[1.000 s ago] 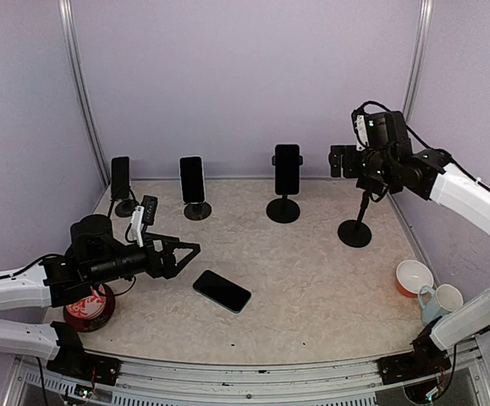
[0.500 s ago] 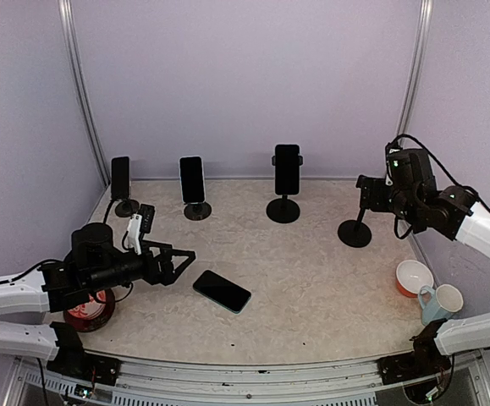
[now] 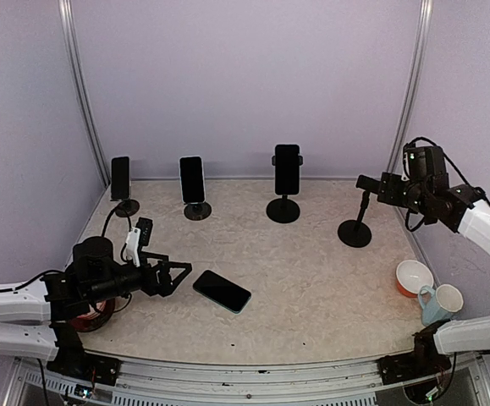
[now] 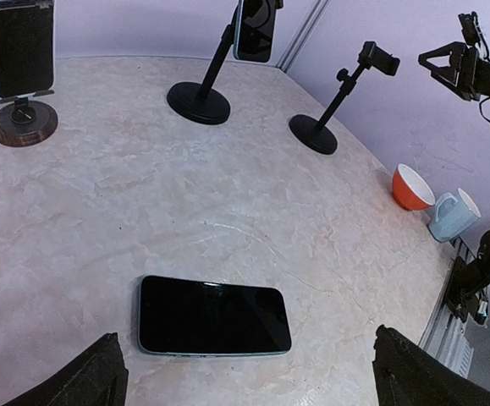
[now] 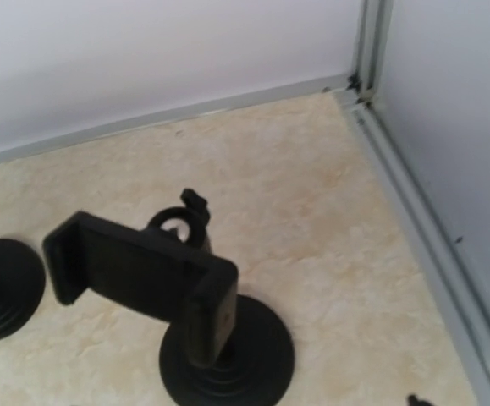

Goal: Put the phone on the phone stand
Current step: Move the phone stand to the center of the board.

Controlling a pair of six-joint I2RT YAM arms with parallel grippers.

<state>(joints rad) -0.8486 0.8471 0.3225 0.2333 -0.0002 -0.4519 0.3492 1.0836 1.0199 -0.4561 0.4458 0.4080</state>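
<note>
Overhead view of a marbled beige table (image 3: 312,283) with pale lilac walls, and four phone stands in a loose row along the far side. Three loaded stands (image 3: 283,210), each holding one of the upright phones (image 3: 287,169). The fourth, an empty stand (image 3: 356,227) at far right: thin black post on a round base. One more phone (image 3: 222,291), a flat slab with its glossy dark side up, lying on the near-left part of the table, well apart from the empty stand. Left gripper (image 3: 175,275) well above the table just left of that phone, spread wide, not touching it. Right gripper (image 3: 365,183) just to the right of the top of the empty stand; too small and dark to tell whether spread or pressed together. At near right, one orange bowl (image 3: 414,277) with a white inside, just beside one pale blue mug (image 3: 439,302). Only in the left wrist view: the phone's pale rim and rounded corners, framed by two dark fingers (image 4: 92,381) at the bottom corners. Only in the right wrist view: the empty stand's matte black rectangular clamp, seen close from above.
</note>
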